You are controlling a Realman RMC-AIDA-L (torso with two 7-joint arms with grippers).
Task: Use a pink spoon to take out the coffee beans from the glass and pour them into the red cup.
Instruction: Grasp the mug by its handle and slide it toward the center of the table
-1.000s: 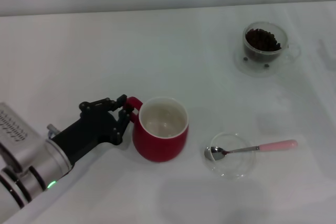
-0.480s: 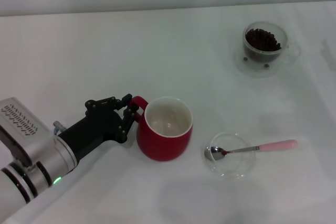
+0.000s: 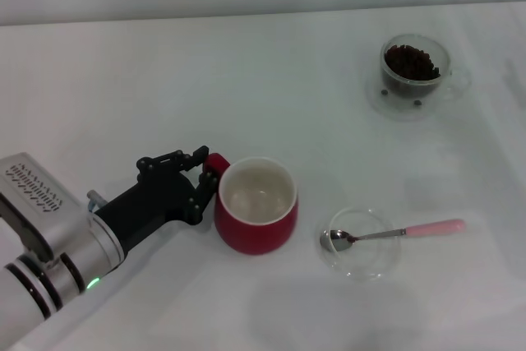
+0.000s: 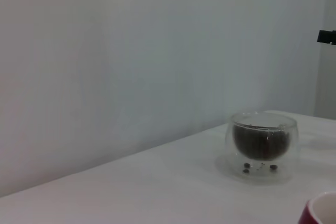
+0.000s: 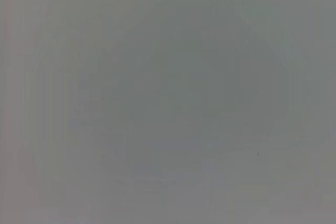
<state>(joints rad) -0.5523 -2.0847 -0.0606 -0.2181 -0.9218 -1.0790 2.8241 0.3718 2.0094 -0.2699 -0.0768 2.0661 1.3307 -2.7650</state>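
The red cup (image 3: 256, 218) stands upright at the front centre of the table, white inside, and no beans show in it. My left gripper (image 3: 203, 177) is shut on its red handle (image 3: 217, 163) from the left. The glass (image 3: 413, 71) sits on the table at the back right, filled with coffee beans (image 3: 410, 60); the left wrist view shows the glass (image 4: 261, 142) far off and a sliver of the red cup (image 4: 321, 209). The pink spoon (image 3: 427, 228) lies to the right of the cup, its metal bowl resting in a shallow glass dish (image 3: 359, 260). The right gripper is out of view.
A few loose beans lie between the glass's inner and outer walls, at the bottom. The white table (image 3: 246, 80) runs to a pale wall at the back. The right wrist view shows only plain grey.
My left gripper and the red cup have shifted a little to the right together. The glass, the spoon and the dish have not moved.
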